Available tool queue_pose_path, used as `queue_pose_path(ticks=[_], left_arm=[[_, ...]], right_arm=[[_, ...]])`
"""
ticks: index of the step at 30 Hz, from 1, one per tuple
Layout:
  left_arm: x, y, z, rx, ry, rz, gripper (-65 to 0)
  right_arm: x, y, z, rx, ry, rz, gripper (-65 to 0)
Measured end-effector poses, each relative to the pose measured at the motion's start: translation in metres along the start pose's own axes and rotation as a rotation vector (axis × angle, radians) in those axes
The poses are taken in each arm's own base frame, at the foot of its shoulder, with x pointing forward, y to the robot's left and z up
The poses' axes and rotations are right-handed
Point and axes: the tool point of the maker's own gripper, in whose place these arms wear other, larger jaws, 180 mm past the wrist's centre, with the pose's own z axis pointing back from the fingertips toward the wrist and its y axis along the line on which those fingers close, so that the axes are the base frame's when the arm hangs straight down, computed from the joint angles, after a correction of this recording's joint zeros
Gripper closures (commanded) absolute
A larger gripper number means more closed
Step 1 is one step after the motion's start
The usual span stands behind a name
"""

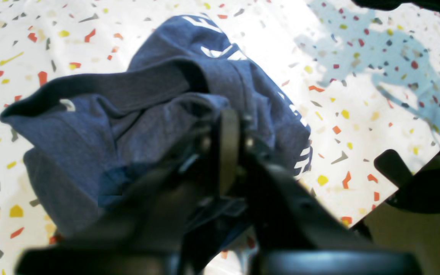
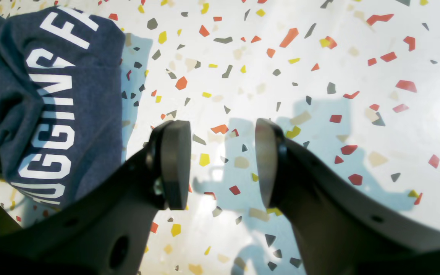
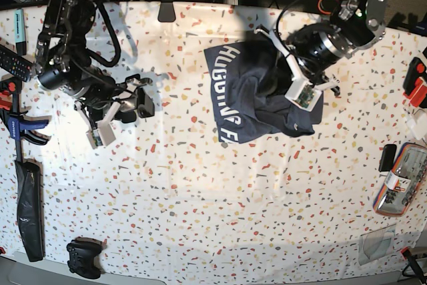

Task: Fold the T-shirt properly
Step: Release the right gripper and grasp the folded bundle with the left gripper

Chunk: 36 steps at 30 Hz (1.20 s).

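The navy T-shirt (image 3: 247,108) lies crumpled in a heap on the speckled table (image 3: 200,185) at the back, right of the middle. Its white block lettering (image 2: 52,126) faces up along one side. In the left wrist view my left gripper (image 1: 229,126) is shut and empty above the T-shirt (image 1: 90,145). My right gripper (image 2: 222,164) stands open over bare table, well to the side of the T-shirt (image 2: 13,95), and nothing is between its pads. In the base view the right gripper (image 3: 143,101) is at the left.
A blue clamp (image 3: 17,128), a black pouch (image 3: 30,211) and a game controller (image 3: 83,258) sit along the left edge. At the right edge are a red tool (image 3: 417,81), a dark phone (image 3: 387,157) and a small tray (image 3: 400,178). Cables run along the back.
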Motion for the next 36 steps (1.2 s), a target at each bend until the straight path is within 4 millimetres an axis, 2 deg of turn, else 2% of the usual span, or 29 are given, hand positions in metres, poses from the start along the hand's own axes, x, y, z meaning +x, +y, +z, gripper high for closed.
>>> queue_pose_path(ticks=[2, 4, 10, 12, 14, 16, 17, 19, 21, 24, 28, 30, 33, 34, 36], left_arm=[[-0.006, 0.003, 0.002, 0.008, 0.028, 0.002, 0.0], [-0.009, 0.015, 0.009, 0.039, 0.022, 0.032, 0.0], [-0.033, 0.072, 0.062, 0.26, -0.027, 0.149, 0.0], [-0.044, 0.083, 0.077, 0.313, -0.015, 0.164, 0.0], [-0.055, 0.089, 0.084, 0.341, 0.003, 0.181, 0.0], [-0.072, 0.091, 0.083, 0.342, 0.042, 0.213, 0.0], [-0.082, 0.091, 0.082, 0.341, 0.06, 0.23, -2.3], [-0.102, 0.095, 0.08, 0.348, 0.092, 0.265, -12.4], [-0.117, 0.105, 0.077, 0.371, 0.114, 0.282, -19.0], [-0.119, 0.123, 0.065, 0.391, 0.096, 0.307, -19.9], [-0.115, 0.144, 0.051, 0.407, 0.075, 0.324, -19.8], [-0.113, 0.151, 0.047, 0.411, 0.07, 0.33, -19.8], [-0.105, 0.158, 0.042, 0.41, 0.054, 0.323, -19.8], [-0.102, 0.158, 0.04, 0.403, 0.047, 0.317, -19.8], [-0.097, 0.154, 0.037, 0.366, 0.04, 0.295, -19.8]], right_arm=[[0.001, 0.0, 0.0, 0.0, -0.004, 0.0, -27.6], [0.001, 0.0, 0.0, 0.0, -0.004, 0.0, -27.6], [0.005, 0.006, 0.0, 0.033, -0.028, -0.017, -27.6], [0.007, 0.009, 0.0, 0.048, -0.04, -0.026, -27.6], [0.008, 0.01, 0.0, 0.054, -0.044, -0.029, -27.6], [0.008, 0.01, 0.0, 0.054, -0.038, -0.028, -27.6], [0.008, 0.01, 0.0, 0.054, -0.037, -0.027, -27.6], [0.007, 0.01, 0.0, 0.056, -0.032, -0.028, -27.6], [0.006, 0.01, 0.0, 0.056, -0.028, -0.028, -27.6], [0.008, 0.011, 0.0, 0.063, -0.035, -0.032, -27.6], [0.018, 0.027, -0.001, 0.137, -0.078, -0.053, -26.5], [0.022, 0.037, -0.006, 0.165, -0.075, -0.026, -18.2], [0.038, 0.063, -0.018, 0.234, -0.085, 0.042, -3.6], [0.042, 0.071, -0.022, 0.242, -0.085, 0.079, -0.3], [0.048, 0.083, -0.034, 0.232, -0.077, 0.149, 0.0]])
